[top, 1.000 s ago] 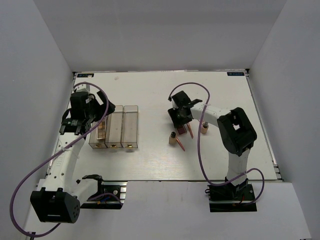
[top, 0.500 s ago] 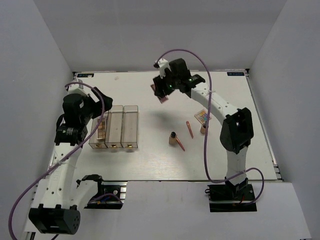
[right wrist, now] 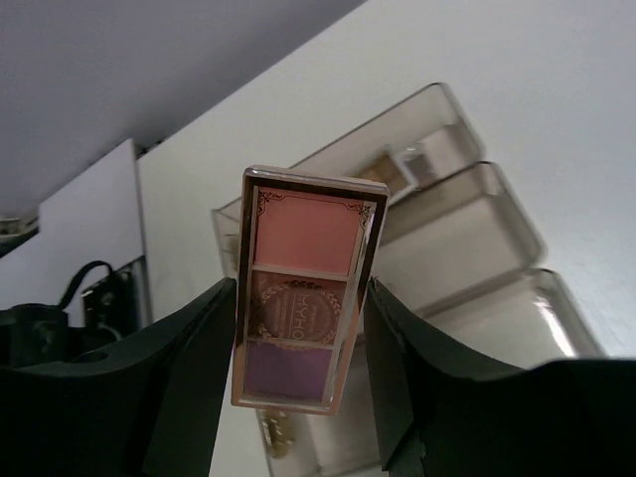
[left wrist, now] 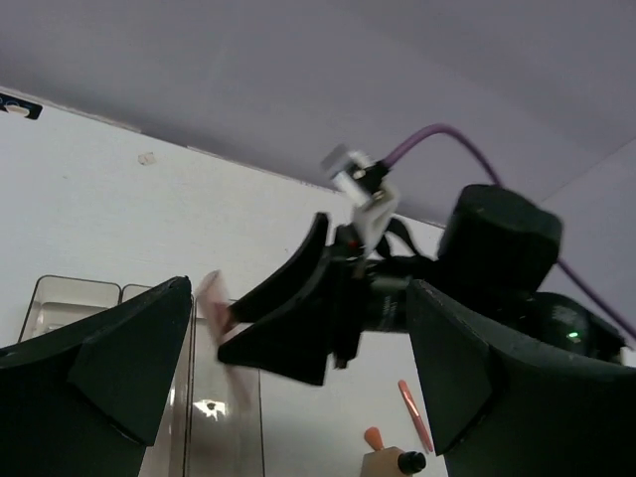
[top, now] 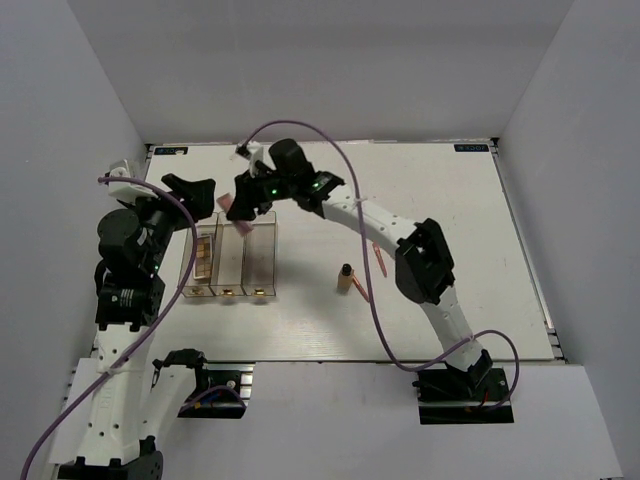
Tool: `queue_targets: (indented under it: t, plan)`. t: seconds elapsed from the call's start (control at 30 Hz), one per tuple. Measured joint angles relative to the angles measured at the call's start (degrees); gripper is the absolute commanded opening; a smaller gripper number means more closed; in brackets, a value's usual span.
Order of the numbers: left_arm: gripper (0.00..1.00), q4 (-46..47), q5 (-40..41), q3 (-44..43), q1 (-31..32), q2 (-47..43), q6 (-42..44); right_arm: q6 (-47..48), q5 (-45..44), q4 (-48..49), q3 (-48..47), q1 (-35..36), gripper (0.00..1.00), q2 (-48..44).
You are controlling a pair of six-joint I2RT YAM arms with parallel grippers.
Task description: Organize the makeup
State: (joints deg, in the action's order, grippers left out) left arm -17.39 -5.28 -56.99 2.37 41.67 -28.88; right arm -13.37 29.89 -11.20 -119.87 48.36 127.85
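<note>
On the white desk (top: pixel 450 220) a clear three-compartment box (top: pixel 262 250) is seen left of centre, with a brown palette (top: pixel 203 260) lying flat in its left compartment; the right compartment appears bare, and the contents of the middle one cannot be made out. The right arm is stretched across to the left, and its tool (top: pixel 238 197) is held above the far end of the box, closed partway on a pink palette (right wrist: pixel 303 238), which is gripped by its two long edges with the pans facing the wrist camera. Whether the palette hangs over the left or the middle compartment cannot be settled. The left tool (top: pixel 195 190) is raised just beside the box's far left corner, its jaws spread wide and nothing between them. The palette is judged to be light, flat and stiff, with a glossy case that could slide between the pads, and its pressed powder is likely to crack if it is dropped; a hold across the narrow width near mid-length, as shown, is thought best, so that it can be lowered edge-first into a slot. To the right, near the desk's middle, a small tan bottle (top: pixel 345 278) with a dark cap is seen, probably light, hard and prone to roll. Two thin coral sticks (top: pixel 361 291) (top: pixel 380 260) are lying close by; these would need a narrow pinch at mid-length.
</note>
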Motion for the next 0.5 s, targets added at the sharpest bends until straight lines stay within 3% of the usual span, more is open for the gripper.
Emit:
queue_targets:
  t: [0.5]
  plan:
    - [0.98,-6.3,1.9,-1.2,0.0,-5.0,2.9,-20.7,-0.4,23.4,-0.6,7.1,0.13,10.7]
